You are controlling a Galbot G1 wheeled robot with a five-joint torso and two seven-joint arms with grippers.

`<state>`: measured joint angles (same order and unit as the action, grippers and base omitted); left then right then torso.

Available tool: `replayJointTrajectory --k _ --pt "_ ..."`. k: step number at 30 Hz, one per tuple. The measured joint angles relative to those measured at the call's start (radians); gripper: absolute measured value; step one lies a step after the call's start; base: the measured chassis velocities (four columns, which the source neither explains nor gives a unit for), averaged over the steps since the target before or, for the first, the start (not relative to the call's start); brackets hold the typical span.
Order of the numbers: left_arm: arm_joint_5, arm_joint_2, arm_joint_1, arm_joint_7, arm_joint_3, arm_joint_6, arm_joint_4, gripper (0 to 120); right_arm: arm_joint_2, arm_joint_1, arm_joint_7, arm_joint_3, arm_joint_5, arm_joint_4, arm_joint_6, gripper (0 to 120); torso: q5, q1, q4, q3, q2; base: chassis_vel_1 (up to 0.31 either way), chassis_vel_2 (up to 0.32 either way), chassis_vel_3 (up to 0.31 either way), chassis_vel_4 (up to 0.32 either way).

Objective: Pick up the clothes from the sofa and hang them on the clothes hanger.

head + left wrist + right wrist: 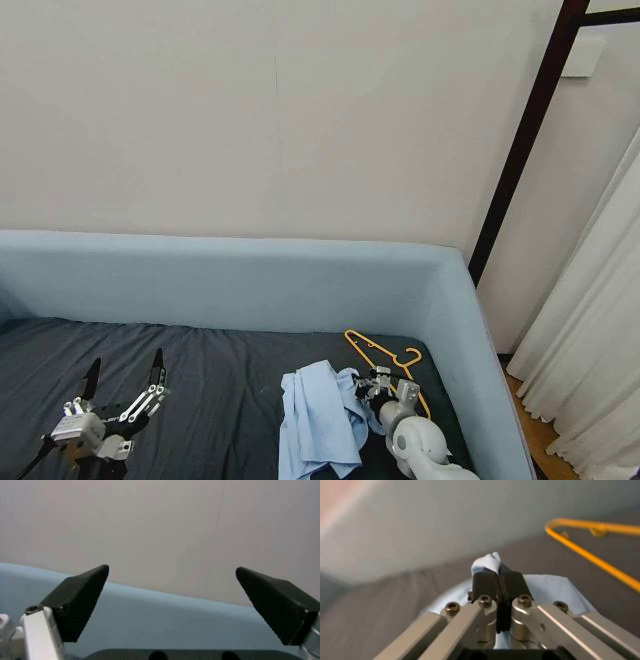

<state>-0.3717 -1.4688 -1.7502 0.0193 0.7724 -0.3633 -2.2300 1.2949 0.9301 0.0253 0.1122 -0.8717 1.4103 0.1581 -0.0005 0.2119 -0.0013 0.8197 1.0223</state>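
A crumpled light blue garment (318,415) lies on the dark grey sofa seat (220,390), right of centre. My right gripper (372,385) is at its right edge and is shut on a fold of the blue cloth (489,561), which sticks out past the closed fingertips (498,578). An orange clothes hanger (385,362) lies flat on the seat just behind and beside that gripper; part of the hanger (592,551) shows in the right wrist view. My left gripper (125,382) hovers over the left part of the seat, its fingers (80,600) spread wide with nothing between them.
The sofa has a pale blue backrest (220,280) and a pale blue right armrest (470,370). A dark vertical post (520,150) rises behind the right corner. White curtains (600,330) hang at the far right. A plain wall is behind.
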Motion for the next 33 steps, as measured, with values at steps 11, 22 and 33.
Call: replayJointTrajectory --k 11,22,33 --pt "-0.011 0.005 0.032 -0.008 -0.013 -0.003 0.041 100 -0.097 -0.059 -0.158 -0.012 -0.186 0.213 -0.208 0 -0.0003 0.0 0.0001 0.0 0.0 0.0 0.0 0.0 0.0" --pt "-0.032 0.038 0.049 -0.023 -0.008 -0.005 0.067 100 -0.089 -0.107 -0.124 -0.016 -0.193 0.209 -0.218 0 -0.0003 0.0 -0.0001 0.0 0.0 0.0 0.0 0.0 0.0" --pt "-0.038 0.044 0.054 -0.029 -0.011 -0.005 0.064 100 -0.227 -0.369 0.049 -0.033 -0.343 0.35 -0.22 0 -0.0004 0.0 -0.0001 0.0 0.0 0.0 0.0 0.0 0.0"
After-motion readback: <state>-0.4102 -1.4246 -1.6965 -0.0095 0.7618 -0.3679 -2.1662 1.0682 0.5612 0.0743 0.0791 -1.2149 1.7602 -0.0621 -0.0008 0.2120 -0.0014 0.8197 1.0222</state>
